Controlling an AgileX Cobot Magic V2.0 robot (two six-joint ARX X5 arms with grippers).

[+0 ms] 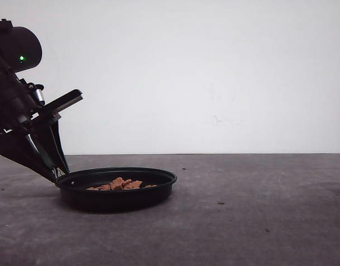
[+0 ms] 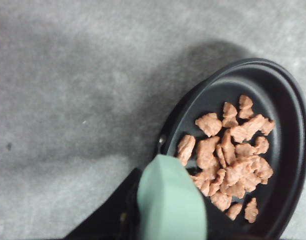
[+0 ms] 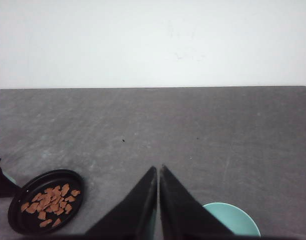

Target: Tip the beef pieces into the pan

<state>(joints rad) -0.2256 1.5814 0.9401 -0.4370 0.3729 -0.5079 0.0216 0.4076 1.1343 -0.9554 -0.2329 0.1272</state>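
Note:
The pan is shallow, round and black, and rests on the grey table left of centre. Beef pieces, small orange-brown chunks, lie heaped inside it. My left gripper comes down at the pan's left rim. In the left wrist view the mint-green handle sits between my black fingers, which are shut on it, with the beef pieces spread over the pan floor. My right gripper is shut with nothing at its tips, well to the right of the pan.
A teal bowl sits just under and beside my right fingers. The grey tabletop runs back to a white wall. My left arm's black body rises over the table's left end.

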